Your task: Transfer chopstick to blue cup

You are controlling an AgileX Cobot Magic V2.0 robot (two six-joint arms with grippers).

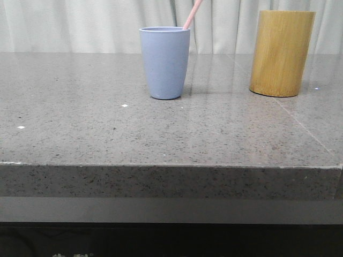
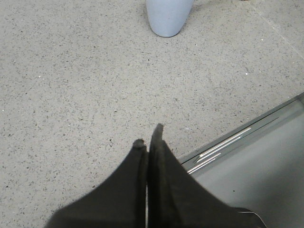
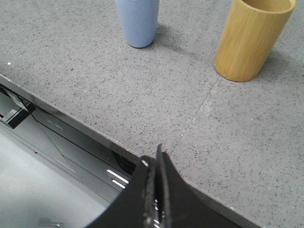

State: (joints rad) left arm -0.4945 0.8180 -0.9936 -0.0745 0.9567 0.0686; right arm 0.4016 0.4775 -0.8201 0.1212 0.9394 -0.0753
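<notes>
Though slim, pale pink chopstick (image 1: 192, 14)

A staged test bench, it seems: a speckled grey stone counter (image 1: 80, 134) before plain pale curtains (image 1: 80, 24) (no household clutter).

No text, label, brand, number or sign can be read on anything pictured. Below the table's front edge (image 1: 171, 182) in the front view, a few pale marks (image 1: 71, 255) are cut off by the picture's lower border and cannot be made out as letters. The blue cup (image 1: 165, 62) and the bamboo cylinder (image 1: 281, 52) standing to its right are seen to carry no printing on their visible sides.
</notes>
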